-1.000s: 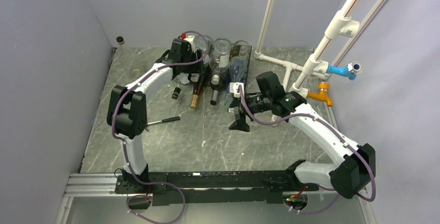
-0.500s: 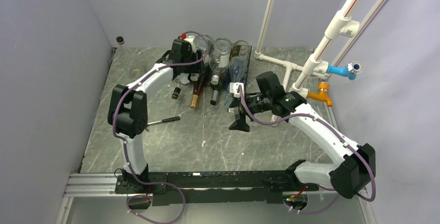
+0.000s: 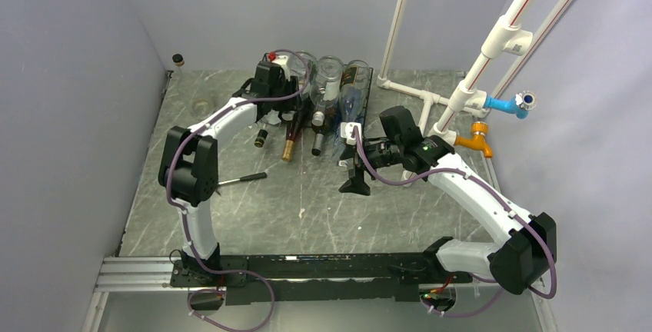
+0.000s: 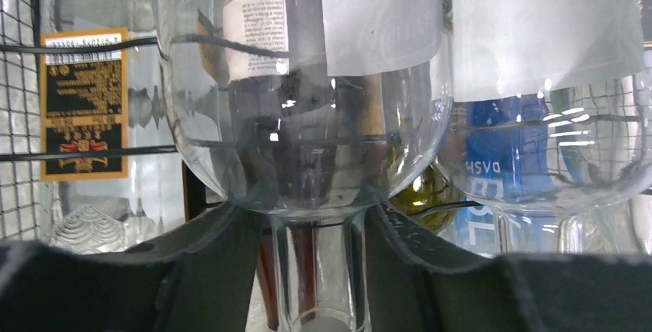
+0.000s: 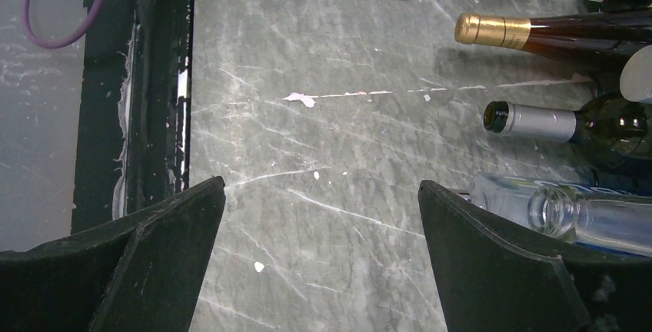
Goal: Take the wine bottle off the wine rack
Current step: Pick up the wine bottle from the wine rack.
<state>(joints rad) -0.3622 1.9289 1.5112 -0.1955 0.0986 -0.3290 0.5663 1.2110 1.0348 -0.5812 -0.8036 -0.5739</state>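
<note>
Desk [image 3: 307, 209]: grey marble, beneath right gripper [image 5: 323, 270], which is spread wide and holds nothing.
Wine rack [image 4: 15, 117]: black mesh, ahead of left gripper [image 4: 317, 270].
Wine bottle [image 4: 307, 117]: clear glass, lying in rack, neck between left gripper fingers [image 4: 192, 286]; cannot tell whether clamped.

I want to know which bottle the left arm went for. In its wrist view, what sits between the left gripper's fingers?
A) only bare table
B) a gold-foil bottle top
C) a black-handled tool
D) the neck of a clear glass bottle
D: in the left wrist view, the neck of the clear bottle stands between the fingers of the left gripper, which sit close on either side of it.
</note>
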